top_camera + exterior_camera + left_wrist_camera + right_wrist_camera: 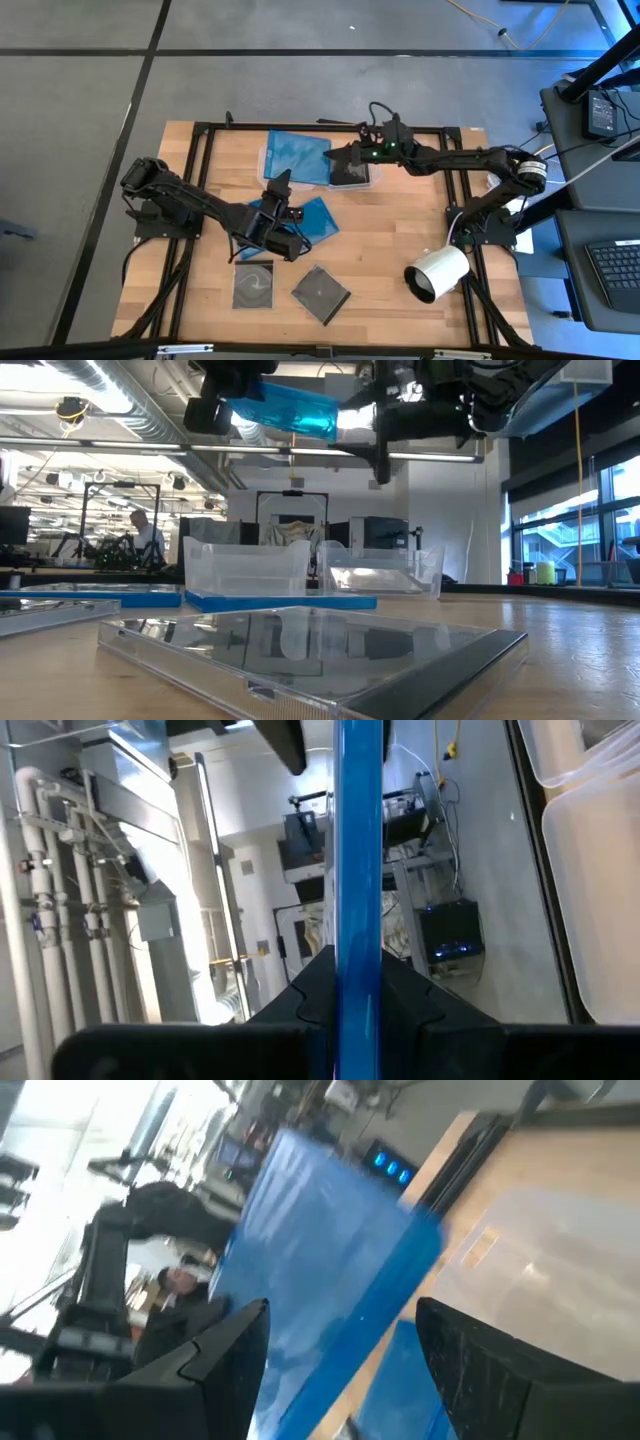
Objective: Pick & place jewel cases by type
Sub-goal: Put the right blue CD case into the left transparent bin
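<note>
Nearest the low camera lies a dark jewel case (pixel 310 650), flat on the wooden desk (pixel 590 660), its clear lid reflecting the room. From above, two dark cases sit at the desk's front edge: one square-on (pixel 253 285) and one turned diagonal (pixel 320 294), just beside each other.

Taking the two clear tubs at the far side of the desk as landmark: the left tub (pixel 297 157) is empty, and the right tub (pixel 350 173) holds a dark case. Toward the front from the left tub, the left gripper (pixel 277 186) holds a translucent blue jewel case (pixel 357 870) on edge, lifted off the desk; in the left wrist view its two dark fingers (pixel 300 990) are closed on the case's lower edge. In the low view that case (pixel 285 408) hangs tilted high above the tubs (pixel 245 565). More blue cases (pixel 318 218) lie on the desk under the left arm, in front of the left tub.

The right gripper (pixel 340 157) hovers over the right tub, fingers (pixel 215 1355) spread apart with nothing between them; past them the right wrist view shows the lifted blue case (pixel 330 1270) and a clear tub (pixel 540 1270).

A white cylinder (pixel 437 272) lies on its side well to the right of the tubs, near the desk's front right corner.
</note>
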You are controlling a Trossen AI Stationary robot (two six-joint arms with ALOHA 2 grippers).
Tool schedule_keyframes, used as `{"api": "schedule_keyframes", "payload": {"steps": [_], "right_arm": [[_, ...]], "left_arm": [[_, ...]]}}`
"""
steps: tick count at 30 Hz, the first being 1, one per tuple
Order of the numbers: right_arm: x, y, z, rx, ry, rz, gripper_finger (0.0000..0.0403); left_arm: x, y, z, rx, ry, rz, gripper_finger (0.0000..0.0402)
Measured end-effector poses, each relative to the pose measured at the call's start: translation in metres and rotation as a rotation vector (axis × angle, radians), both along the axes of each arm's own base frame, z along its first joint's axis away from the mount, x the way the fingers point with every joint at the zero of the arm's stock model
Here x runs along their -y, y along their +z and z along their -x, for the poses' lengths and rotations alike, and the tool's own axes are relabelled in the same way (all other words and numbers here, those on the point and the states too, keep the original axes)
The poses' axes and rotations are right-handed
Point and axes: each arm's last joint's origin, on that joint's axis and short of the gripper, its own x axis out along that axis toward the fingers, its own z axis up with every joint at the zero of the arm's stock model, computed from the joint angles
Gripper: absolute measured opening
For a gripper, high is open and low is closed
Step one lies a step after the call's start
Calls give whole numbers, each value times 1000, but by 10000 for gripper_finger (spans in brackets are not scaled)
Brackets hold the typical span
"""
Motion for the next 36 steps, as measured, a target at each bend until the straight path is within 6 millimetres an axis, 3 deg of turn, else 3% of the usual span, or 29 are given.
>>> {"api": "schedule_keyframes", "payload": {"steps": [5,10,15,27,31,36], "right_arm": [[1,-7,-5,-17,41,-27,255],[2,3,-4,57,43,54,255],[1,6,-4,80,61,-12,255],[-3,8,-6,107,-42,-60,255],[-3,8,-6,107,-63,44,255],[-2,7,-6,97,-82,29,255]], "left_arm": [[0,0,0,-1,0,1,35],[0,0,0,-9,0,-3,34],[0,0,0,-15,1,-8,36],[0,0,0,-35,2,-18,36],[0,0,0,-35,2,-18,34],[0,0,0,-37,0,-13,36]]}}
